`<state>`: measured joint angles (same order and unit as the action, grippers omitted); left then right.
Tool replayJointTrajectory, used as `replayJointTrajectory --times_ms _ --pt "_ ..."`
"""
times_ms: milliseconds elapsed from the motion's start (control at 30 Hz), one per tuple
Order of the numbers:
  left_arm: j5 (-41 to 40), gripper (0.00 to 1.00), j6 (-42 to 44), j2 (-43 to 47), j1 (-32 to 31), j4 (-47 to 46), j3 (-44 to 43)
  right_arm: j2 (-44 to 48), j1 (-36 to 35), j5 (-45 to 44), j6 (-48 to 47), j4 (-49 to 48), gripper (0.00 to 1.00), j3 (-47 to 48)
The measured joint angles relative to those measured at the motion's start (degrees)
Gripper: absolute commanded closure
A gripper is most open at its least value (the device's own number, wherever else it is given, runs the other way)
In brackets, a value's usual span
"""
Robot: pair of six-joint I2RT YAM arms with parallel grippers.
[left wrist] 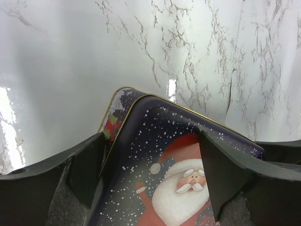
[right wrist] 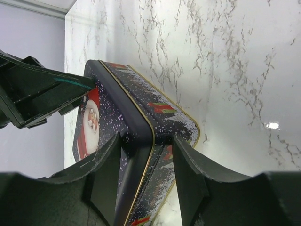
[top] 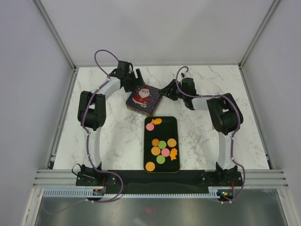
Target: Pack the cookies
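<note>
Mostly round cookies (top: 162, 144), orange, pink, green

You see the tin (top: 144, 100) as painted metal, its printed lid smooth and glossy, edged with a thin gold-coloured rim; the table (top: 113, 136) has a polished, marble-patterned top that mirrors the lights; the tray (top: 169, 127) is black and smooth with a dull sheen; the cookies (top: 162, 144) look dry and matt; the fingers of your left gripper (left wrist: 151, 139) and right gripper (right wrist: 146, 137) are matt black plastic; the rail (top: 61, 178) is bare silvery metal.
</note>
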<state>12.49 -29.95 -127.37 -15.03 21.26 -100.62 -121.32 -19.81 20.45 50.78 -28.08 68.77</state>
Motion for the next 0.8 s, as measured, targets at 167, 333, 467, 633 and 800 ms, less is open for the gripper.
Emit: replayJointTrajectory --times_ms 167,333,467,633,800 --pt "0.0 0.12 0.3 -0.5 -0.3 0.7 -1.0 1.5 0.7 0.5 0.0 2.6 0.50 -0.2" --pt "-0.2 0.12 0.7 -0.6 -0.6 1.0 -1.4 2.3 2.2 2.7 -0.2 6.7 0.45 0.2" --pt "-0.2 0.12 0.9 -0.9 -0.7 1.3 -1.9 3.8 3.8 4.1 -0.7 10.6 0.53 0.5" --pt "-0.2 0.12 0.9 -0.9 -0.7 1.3 -1.9 4.9 6.1 6.6 -0.6 13.2 0.79 1.4" --pt "-0.2 0.12 0.9 -0.9 -0.7 1.4 -2.0 4.7 5.6 12.9 3.0 10.4 1.00 7.5"
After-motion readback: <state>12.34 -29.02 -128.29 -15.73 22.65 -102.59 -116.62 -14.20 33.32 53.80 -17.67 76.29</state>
